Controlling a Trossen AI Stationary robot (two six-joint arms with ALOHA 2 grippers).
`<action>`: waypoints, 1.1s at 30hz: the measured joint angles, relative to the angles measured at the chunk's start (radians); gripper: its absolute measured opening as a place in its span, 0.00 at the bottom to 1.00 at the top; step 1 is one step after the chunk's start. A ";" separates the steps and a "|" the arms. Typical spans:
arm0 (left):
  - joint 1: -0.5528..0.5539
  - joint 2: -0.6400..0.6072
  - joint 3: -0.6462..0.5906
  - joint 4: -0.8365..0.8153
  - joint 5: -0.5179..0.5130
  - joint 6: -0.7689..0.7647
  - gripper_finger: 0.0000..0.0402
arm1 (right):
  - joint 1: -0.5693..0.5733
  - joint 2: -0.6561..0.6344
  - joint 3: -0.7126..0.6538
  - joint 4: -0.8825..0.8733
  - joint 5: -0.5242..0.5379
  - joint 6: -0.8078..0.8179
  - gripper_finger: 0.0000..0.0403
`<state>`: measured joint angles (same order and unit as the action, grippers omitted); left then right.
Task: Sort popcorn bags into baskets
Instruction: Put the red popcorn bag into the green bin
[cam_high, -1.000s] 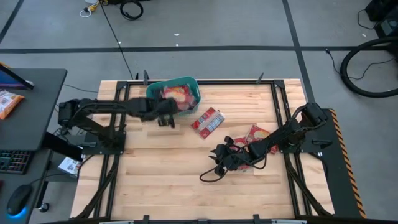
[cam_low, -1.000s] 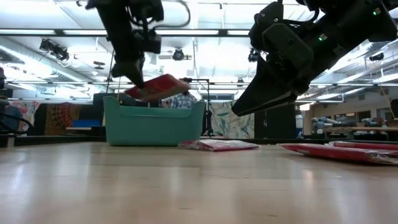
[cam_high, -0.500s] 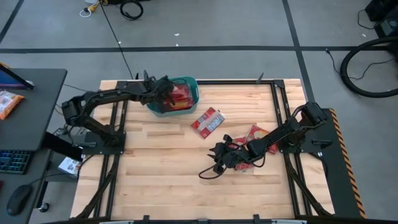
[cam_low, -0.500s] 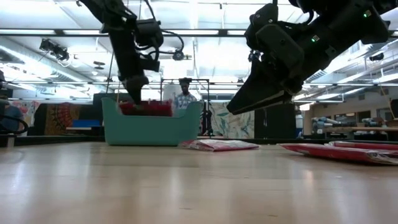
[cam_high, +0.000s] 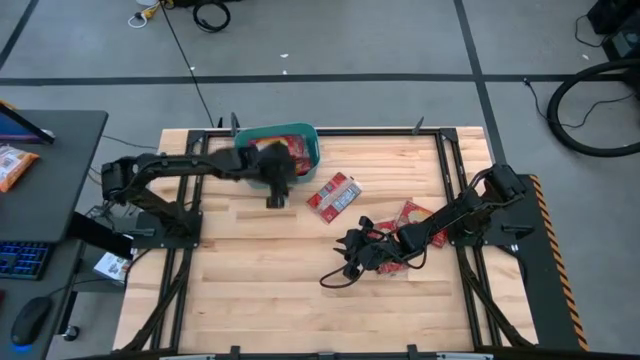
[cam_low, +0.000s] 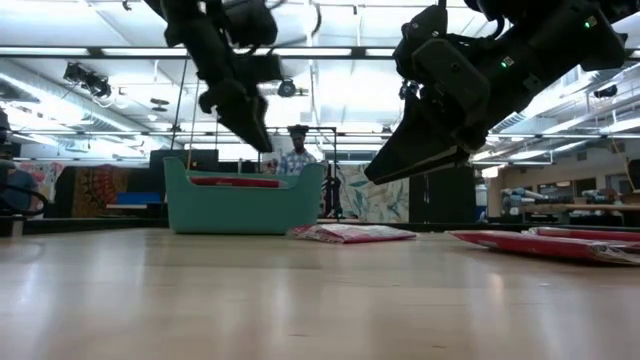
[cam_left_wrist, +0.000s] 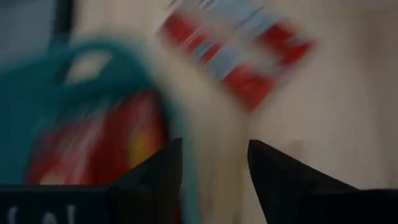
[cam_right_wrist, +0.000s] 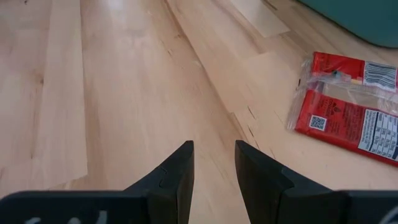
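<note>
Two empty grippers, left (cam_high: 275, 190) and right (cam_high: 352, 258), jaws parted; basket (cam_high: 255, 140) contents half hidden by the left arm.

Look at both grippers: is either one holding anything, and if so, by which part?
Nothing is held. The left gripper is open and empty by the basket; the right gripper is open and empty above the table.

Bright ceiling strip lights (glary from low), left wrist view motion-blurred.

The left wrist view is blurred. The basket (cam_left_wrist: 93, 68) beside the left gripper (cam_left_wrist: 214, 165) is cut off. The popcorn bag (cam_right_wrist: 348, 106) ahead of the right gripper (cam_right_wrist: 214, 168) runs off-frame.
</note>
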<state>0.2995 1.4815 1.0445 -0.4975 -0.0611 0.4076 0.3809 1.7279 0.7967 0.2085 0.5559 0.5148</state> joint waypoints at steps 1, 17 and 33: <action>-0.030 0.000 -0.011 0.035 0.020 0.040 0.45 | 0.000 0.000 0.000 0.000 0.000 0.000 0.30; -0.189 0.284 -0.107 0.537 -0.057 0.033 0.44 | 0.006 0.000 0.000 -0.037 -0.002 -0.003 0.30; -0.218 0.420 0.013 0.223 -0.006 -0.121 0.44 | 0.010 -0.001 0.000 -0.040 -0.007 -0.013 0.30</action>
<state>0.0814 1.9018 1.0576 -0.2742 -0.0676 0.2866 0.3904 1.7267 0.7967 0.1682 0.5488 0.5018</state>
